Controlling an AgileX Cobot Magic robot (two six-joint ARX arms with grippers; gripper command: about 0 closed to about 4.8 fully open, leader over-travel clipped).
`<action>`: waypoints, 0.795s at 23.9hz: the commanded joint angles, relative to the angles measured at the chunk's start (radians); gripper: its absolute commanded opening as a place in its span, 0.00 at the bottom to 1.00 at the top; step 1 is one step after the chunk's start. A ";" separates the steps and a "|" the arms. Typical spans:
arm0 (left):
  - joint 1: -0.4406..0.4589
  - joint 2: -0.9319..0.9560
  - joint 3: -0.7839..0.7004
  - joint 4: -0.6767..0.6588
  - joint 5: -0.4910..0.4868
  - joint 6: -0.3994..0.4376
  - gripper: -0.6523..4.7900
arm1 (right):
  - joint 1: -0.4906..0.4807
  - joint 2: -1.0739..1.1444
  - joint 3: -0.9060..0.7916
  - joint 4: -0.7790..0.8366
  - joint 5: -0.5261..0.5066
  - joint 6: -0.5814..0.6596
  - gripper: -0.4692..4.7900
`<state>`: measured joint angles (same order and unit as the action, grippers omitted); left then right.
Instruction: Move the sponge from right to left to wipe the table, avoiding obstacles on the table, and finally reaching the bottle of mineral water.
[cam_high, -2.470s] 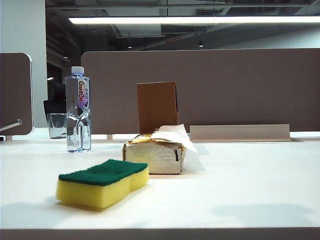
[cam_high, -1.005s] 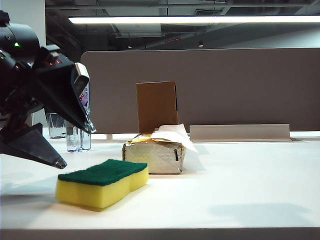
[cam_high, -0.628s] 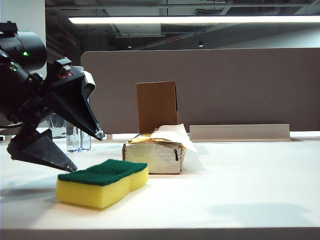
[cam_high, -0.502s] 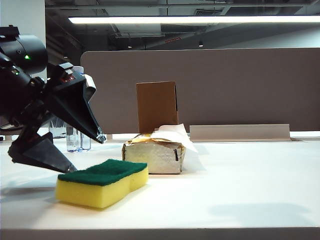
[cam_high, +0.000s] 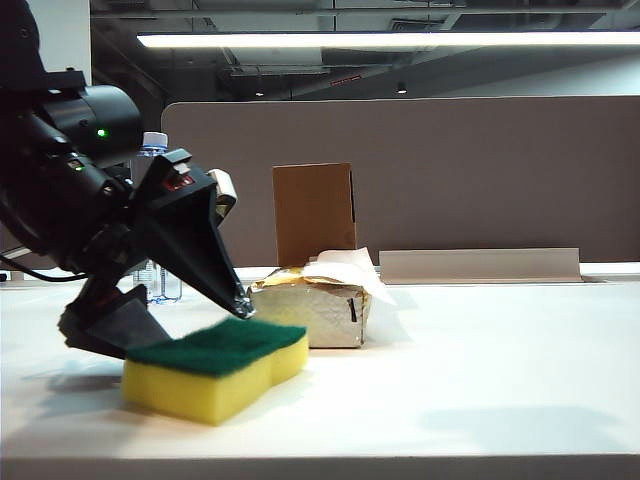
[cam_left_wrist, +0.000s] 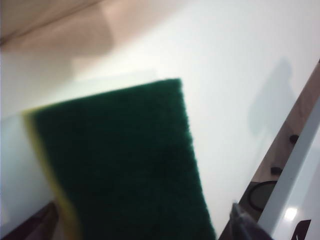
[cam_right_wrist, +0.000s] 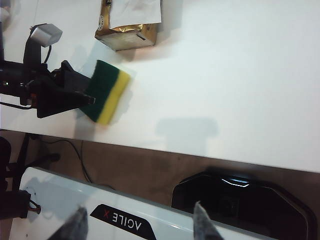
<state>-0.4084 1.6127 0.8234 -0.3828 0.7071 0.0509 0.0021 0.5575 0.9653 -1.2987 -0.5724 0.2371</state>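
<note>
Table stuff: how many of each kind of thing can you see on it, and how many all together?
Sponge: 1
Tissue pack: 1
Cardboard box: 1
Water bottle: 1, mostly hidden behind the left arm
Total: 4
The left end effector is open around the sponge; the right end effector is open, off the table.

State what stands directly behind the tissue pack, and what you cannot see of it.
Behind the tissue pack stands an upright brown cardboard box. Its upper part shows; its base is covered by the pack, so where it meets the table cannot be seen.
</note>
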 joint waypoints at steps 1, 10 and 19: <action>-0.019 0.034 0.000 0.001 -0.039 -0.010 1.00 | 0.000 -0.001 0.007 0.016 -0.011 0.007 0.60; -0.021 0.054 0.000 -0.034 -0.113 -0.066 0.72 | 0.000 -0.001 0.008 0.018 -0.009 0.014 0.60; -0.021 0.055 0.000 -0.087 -0.128 -0.039 0.13 | 0.000 -0.001 0.013 0.040 -0.006 0.025 0.57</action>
<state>-0.4282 1.6573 0.8333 -0.4126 0.6197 0.0067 0.0021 0.5575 0.9737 -1.2770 -0.5758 0.2581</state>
